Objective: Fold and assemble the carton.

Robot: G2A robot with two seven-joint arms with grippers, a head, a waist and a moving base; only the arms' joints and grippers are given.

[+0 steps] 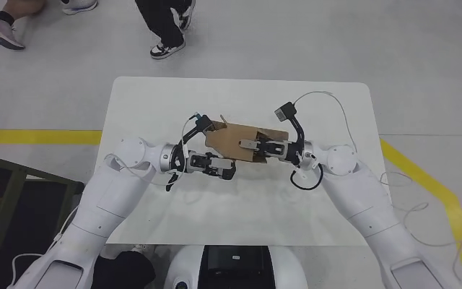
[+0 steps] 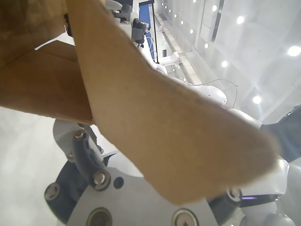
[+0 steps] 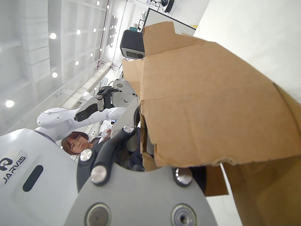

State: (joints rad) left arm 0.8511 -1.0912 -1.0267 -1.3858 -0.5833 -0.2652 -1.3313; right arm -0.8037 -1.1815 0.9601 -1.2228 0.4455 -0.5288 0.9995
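Here, carton [image 1: 234, 137] over the table [image 1: 325, 209], right jaws clamped on it, left jaws beside it, fully open.

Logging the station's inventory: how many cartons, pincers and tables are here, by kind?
carton: 1
pincers: 2 (left pincer, right pincer)
table: 1
Total: 4

The carton [image 1: 238, 137] is matt brown cardboard with rough, torn edges; the worktop [image 1: 289, 209] looks smooth and white.
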